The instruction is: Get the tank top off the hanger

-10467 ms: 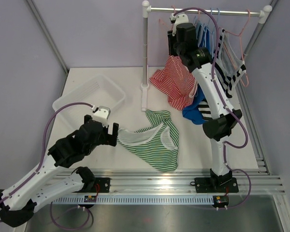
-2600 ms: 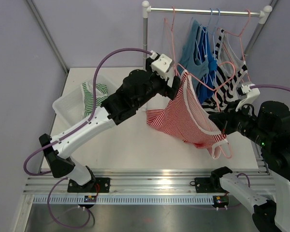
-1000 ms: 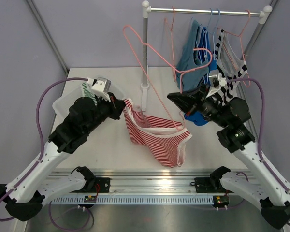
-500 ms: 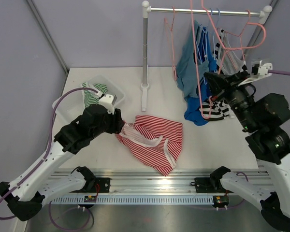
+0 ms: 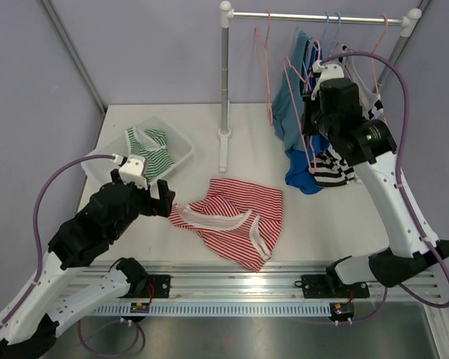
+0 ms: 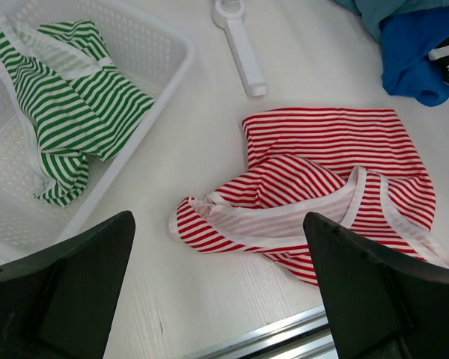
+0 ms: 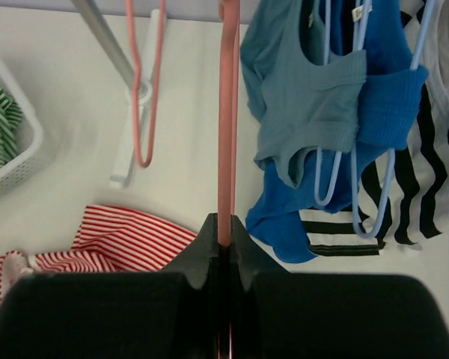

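Note:
The red-and-white striped tank top (image 5: 236, 217) lies crumpled on the table, off any hanger, and also shows in the left wrist view (image 6: 322, 172) and the right wrist view (image 7: 127, 243). My left gripper (image 5: 161, 200) hovers just left of its near strap end, open with nothing between its fingers (image 6: 221, 299). My right gripper (image 5: 310, 126) is up by the rail, shut on the wire of the bare pink hanger (image 7: 226, 112), which runs straight out of the closed jaws (image 7: 224, 224).
A white basket (image 5: 105, 161) at the left holds a green striped top (image 5: 148, 146). The rail (image 5: 314, 15) on its post (image 5: 224, 75) carries another bare pink hanger (image 5: 269, 67) and teal (image 7: 307, 97), blue (image 7: 393, 105) and black-and-white striped garments (image 5: 337, 168).
My left gripper has opened, let go of the red tank top and drawn back to the left. My right arm has carried the pink hanger up and back to the rail.

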Robot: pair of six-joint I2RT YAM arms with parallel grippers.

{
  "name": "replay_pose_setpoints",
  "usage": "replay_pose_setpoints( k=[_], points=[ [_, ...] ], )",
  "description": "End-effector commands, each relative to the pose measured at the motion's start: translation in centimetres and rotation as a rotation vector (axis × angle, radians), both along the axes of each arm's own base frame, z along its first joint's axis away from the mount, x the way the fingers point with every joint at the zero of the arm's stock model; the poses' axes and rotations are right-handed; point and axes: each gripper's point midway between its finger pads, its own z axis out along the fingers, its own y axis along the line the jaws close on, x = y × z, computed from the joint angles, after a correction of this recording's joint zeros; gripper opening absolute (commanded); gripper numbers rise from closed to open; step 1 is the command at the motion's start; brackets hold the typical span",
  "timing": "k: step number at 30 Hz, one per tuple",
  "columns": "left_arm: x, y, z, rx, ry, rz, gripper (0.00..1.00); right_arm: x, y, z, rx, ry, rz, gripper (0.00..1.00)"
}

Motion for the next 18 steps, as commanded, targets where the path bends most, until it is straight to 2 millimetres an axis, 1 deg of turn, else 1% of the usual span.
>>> replay_pose_setpoints(
  k=[1, 2, 3, 4, 5, 6, 7, 8, 9, 10, 11, 12, 13, 14, 15, 16, 17, 18],
  points=[
    [0.8, 0.2, -1.8, 0.032, -0.025, 0.022, 0.99, 2.1, -1.2, 3.1, 0.011, -0.052, -0.012, 0.0],
    [0.9, 0.3, -2.0, 0.038, -0.027, 0.025, 0.99, 2.7, -1.2, 4.5, 0.018, -0.08, -0.006, 0.0],
    [0.9, 0.4, -2.3, 0.052, -0.024, 0.029, 0.99, 3.4, -0.9, 4.9, 0.021, -0.082, 0.01, 0.0],
    [1.1, 0.8, -2.5, 0.07, -0.024, 0.045, 0.99, 5.0, -0.3, 3.8, 0.003, -0.052, 0.017, 0.0],
    [1.2, 1.0, -2.6, 0.081, -0.022, 0.054, 0.99, 5.5, -0.4, 5.5, 0.004, -0.089, 0.02, 0.0],
    [1.3, 1.1, -2.8, 0.089, -0.02, 0.061, 0.99, 6.3, -0.6, 5.7, 0.001, -0.091, 0.016, 0.0],
    [1.4, 1.2, -2.8, 0.092, -0.02, 0.07, 0.99, 8.4, -0.2, 4.3, -0.014, -0.053, 0.015, 0.0],
    [1.4, 1.1, -3.1, 0.094, -0.015, 0.069, 0.99, 8.8, -0.4, 5.7, -0.012, -0.084, 0.015, 0.0],
    [1.4, 1.0, -3.3, 0.093, -0.009, 0.065, 0.99, 9.7, -0.6, 5.5, -0.02, -0.083, 0.007, 0.0],
    [1.4, 0.7, -3.5, 0.087, -0.003, 0.055, 0.99, 11.3, -0.7, 5.5, -0.03, -0.093, -0.012, 0.0],
    [1.3, 0.6, -4.0, 0.09, 0.006, 0.046, 0.99, 11.8, -0.7, 5.4, -0.036, -0.094, -0.017, 0.0],
    [1.3, 0.4, -3.9, 0.082, 0.004, 0.04, 0.99, 12.5, -0.6, 5.1, -0.035, -0.092, -0.017, 0.0],
    [1.3, 0.1, -4.0, 0.078, 0.008, 0.028, 0.99, 13.8, -0.4, 4.1, -0.038, -0.075, -0.017, 0.0],
    [1.3, 0.0, -4.0, 0.077, 0.009, 0.023, 0.99, 14.4, -0.4, 5.0, -0.055, -0.113, -0.005, 0.0],
    [1.3, -0.1, -4.0, 0.075, 0.009, 0.02, 0.99, 15.0, -0.4, 4.8, -0.056, -0.119, -0.009, 0.0],
    [1.3, -0.2, -4.1, 0.078, 0.013, 0.014, 0.99, 15.9, -0.2, 4.1, -0.061, -0.114, -0.01, 0.0],
    [1.3, -0.3, -4.2, 0.078, 0.019, 0.01, 0.99, 16.5, -0.2, 4.4, -0.056, -0.132, -0.009, 0.0],
    [1.3, -0.5, -4.3, 0.078, 0.021, 0.003, 0.99, 17.2, 0.0, 3.8, -0.053, -0.129, -0.001, 0.0]
  ],
)
